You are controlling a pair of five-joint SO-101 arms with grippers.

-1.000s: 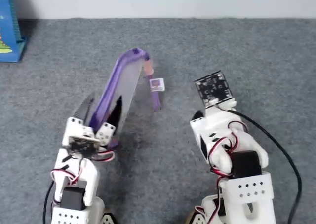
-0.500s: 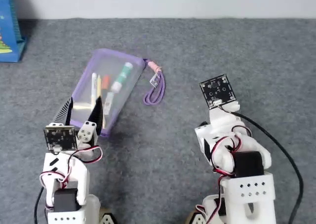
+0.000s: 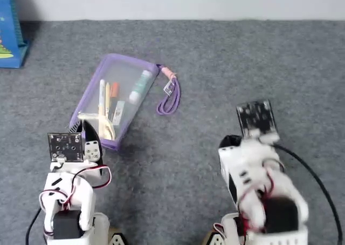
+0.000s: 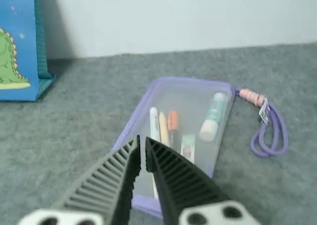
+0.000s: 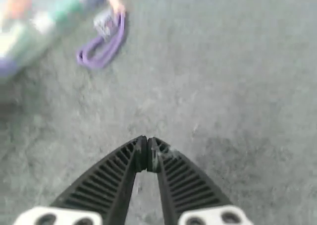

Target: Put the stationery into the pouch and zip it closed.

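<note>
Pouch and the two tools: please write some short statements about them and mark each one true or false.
1. The pouch lies flat on the grey table. True.
2. The pens lie on the table outside the pouch. False: they are inside the pouch.
3. The purple strap lies on the table beside the pouch. True.
4. The right tool grips the strap. False: it is shut on nothing, over bare table, apart from the strap.
</note>
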